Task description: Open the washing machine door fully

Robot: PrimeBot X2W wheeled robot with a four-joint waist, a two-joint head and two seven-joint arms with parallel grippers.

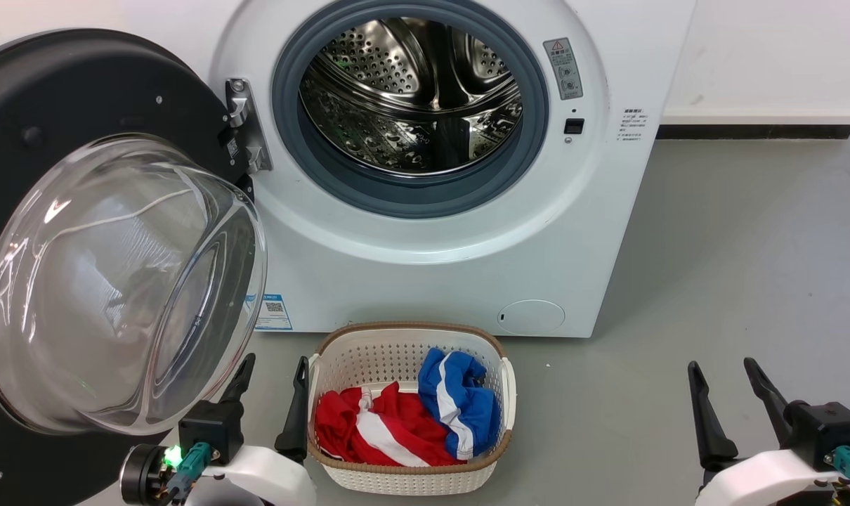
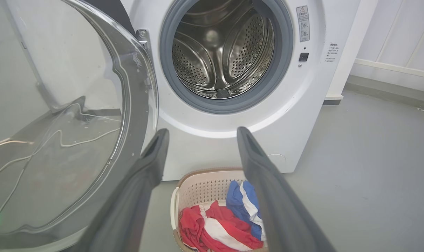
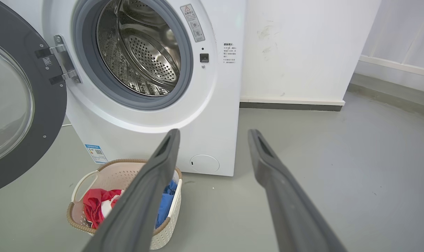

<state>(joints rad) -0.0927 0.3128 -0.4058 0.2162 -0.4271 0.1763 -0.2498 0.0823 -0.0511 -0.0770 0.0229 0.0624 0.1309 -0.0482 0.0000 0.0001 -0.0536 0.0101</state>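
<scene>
Door (image 1: 116, 281) stands open just left of left gripper (image 1: 275, 360). It and right gripper (image 1: 720, 363) are spread wide, empty, probably parked clear of the swing.

The head camera looks down, close to the washing machine (image 1: 432, 281) and basket (image 1: 369, 358). Both wrist cameras see them from lower.

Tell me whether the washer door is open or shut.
Open. The door stands swung out on its hinge to the robot's left, leaving the steel drum uncovered.
</scene>
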